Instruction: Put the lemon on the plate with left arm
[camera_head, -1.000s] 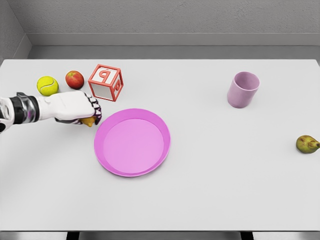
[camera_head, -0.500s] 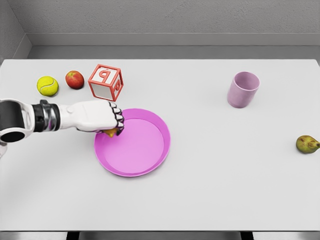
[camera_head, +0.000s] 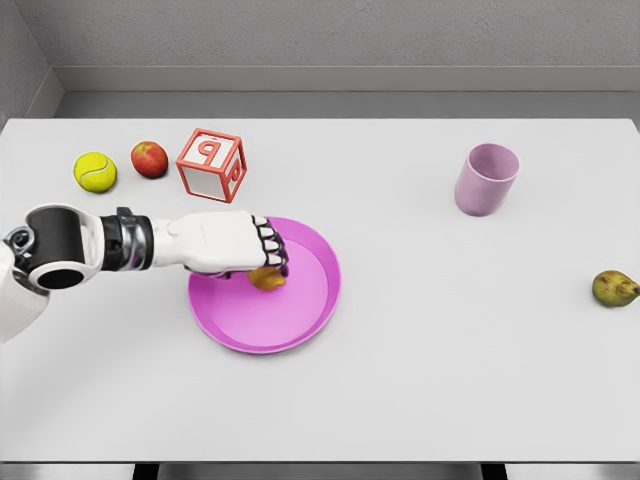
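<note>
The left robot hand (camera_head: 235, 245) grips the lemon (camera_head: 265, 278) over the pink plate (camera_head: 300, 320), about at its centre; released from any height, the rounded fruit may roll across the rim onto the surface (camera_head: 430, 370).

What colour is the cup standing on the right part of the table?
The cup is pale purple, as the head view shows.
</note>
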